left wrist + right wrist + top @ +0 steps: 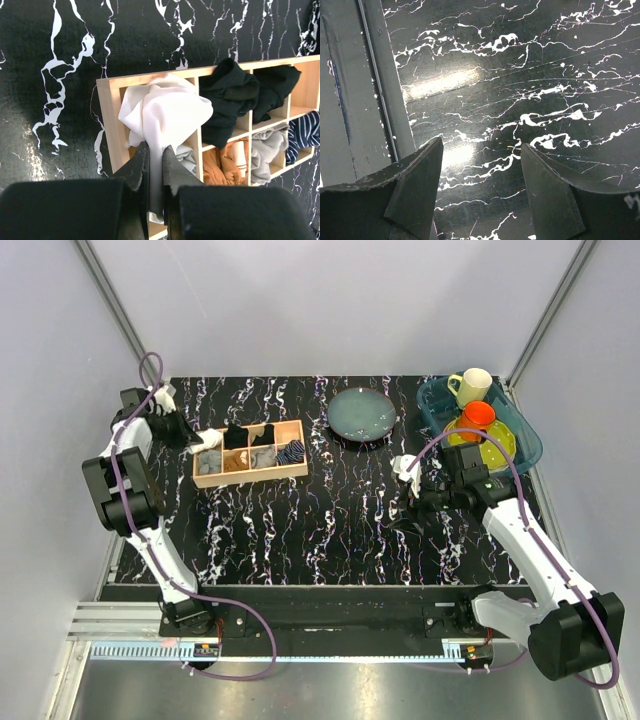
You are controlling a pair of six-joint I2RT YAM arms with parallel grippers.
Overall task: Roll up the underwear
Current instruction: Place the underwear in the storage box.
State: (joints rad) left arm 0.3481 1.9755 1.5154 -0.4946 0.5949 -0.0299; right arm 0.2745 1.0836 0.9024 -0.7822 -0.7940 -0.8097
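1. Right wrist view showed the right gripper [481, 146] with its jaws spread wide and nothing between them. Only the black marble worktop [530, 75] and its grey front edge were seen below. This gripper hung over the right half of the worktop, closer to the near edge than the other things.
2. Farther away, toward the left edge, the left gripper [155, 152] had its jaws pressed on a fold of the underwear [167, 110], pinching it.
3. The underwear was a loose, crumpled bunch. It hung over the end compartment of the wooden box [107, 120], the one closest to the left edge. I could not tell whether the cloth touched the bottom of that compartment.
4. All the other compartments but the empty far right one held small cloths, dark, grey, tan and striped.
5. By the far edge lay the dark plate [362, 413], and in the far right corner stood the blue tub [527, 435]. Both were well apart from the grippers.
6. In my judgement the task was at an early stage. No neat roll was formed, so laying the cloth flat on the worktop and rolling it were both left to do.
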